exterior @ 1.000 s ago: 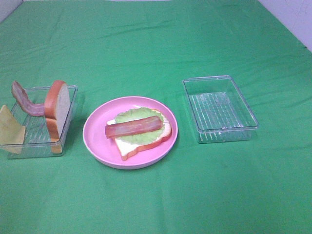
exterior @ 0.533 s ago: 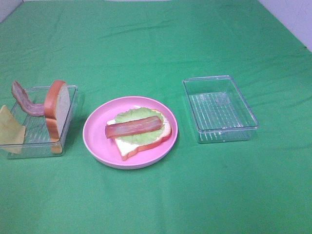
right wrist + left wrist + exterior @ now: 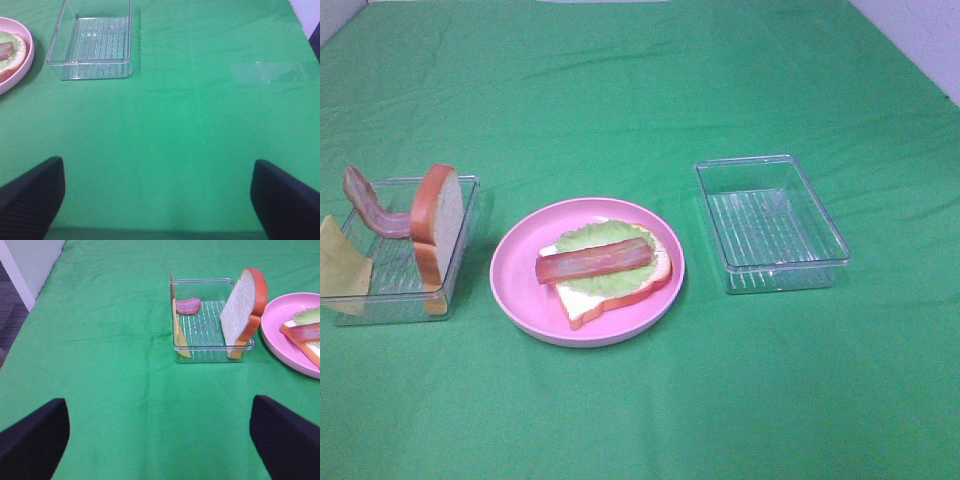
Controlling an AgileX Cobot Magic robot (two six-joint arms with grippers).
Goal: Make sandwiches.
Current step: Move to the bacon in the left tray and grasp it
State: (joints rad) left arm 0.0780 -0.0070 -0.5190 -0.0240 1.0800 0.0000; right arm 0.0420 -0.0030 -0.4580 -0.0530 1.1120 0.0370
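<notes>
On plate (image 3: 515, 288) between left tray (image 3: 380, 305) and right tray (image 3: 772, 228), bread (image 3: 582, 301) under lettuce (image 3: 584, 237) under bacon (image 3: 595, 260).

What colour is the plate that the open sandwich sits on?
The plate is plain pink. It shows best in the exterior high view.

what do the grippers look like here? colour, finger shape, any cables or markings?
Only fingertips show, in the wrist views. The left gripper has two matte black fingers with rounded, wedge-like tips and no markings. The right gripper has the same black fingers, with a fine ribbed texture. No cables, labels or arm links are visible; the high camera shows no arm.
</notes>
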